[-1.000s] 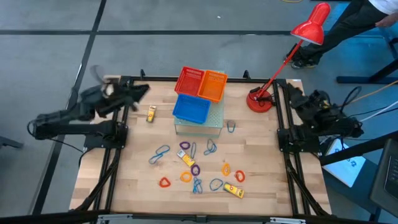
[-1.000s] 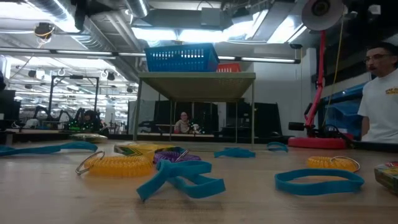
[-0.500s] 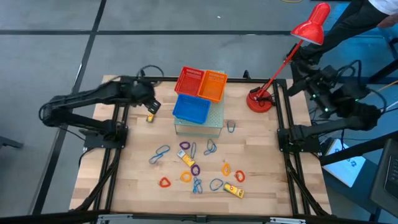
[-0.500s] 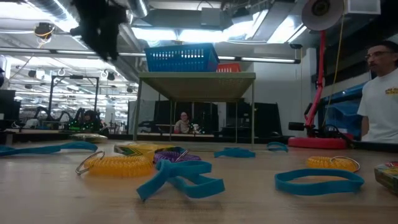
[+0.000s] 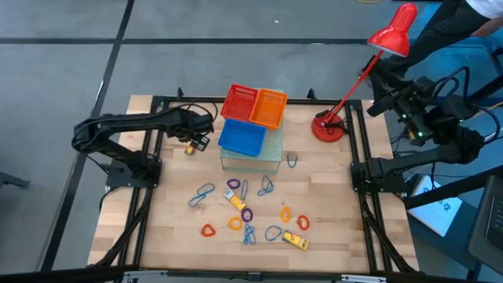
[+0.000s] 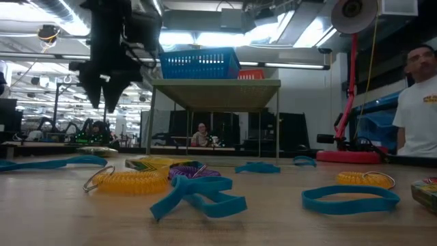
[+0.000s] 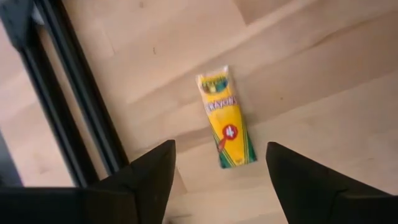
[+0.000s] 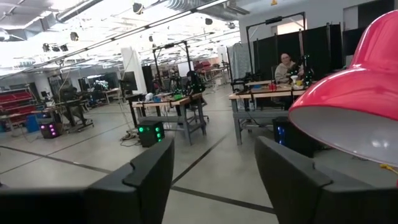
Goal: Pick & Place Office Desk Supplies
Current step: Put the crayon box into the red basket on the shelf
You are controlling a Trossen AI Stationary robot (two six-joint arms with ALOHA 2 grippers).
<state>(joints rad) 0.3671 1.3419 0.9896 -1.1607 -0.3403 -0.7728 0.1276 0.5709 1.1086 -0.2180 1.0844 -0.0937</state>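
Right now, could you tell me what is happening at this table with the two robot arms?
The left end effector hangs open above a small yellow crayon box lying on the wooden table beside the blue mesh basket, apparently lining up to pick it; nothing is held. The right end effector, also open and empty, is raised off to the side by the red desk lamp. Coloured loops and two more yellow boxes lie scattered in front of the baskets.

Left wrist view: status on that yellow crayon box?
Left gripper open, above small yellow crayon box, lying flat, untouched. Right gripper open, off-table beside red desk lamp. Nothing blocking.
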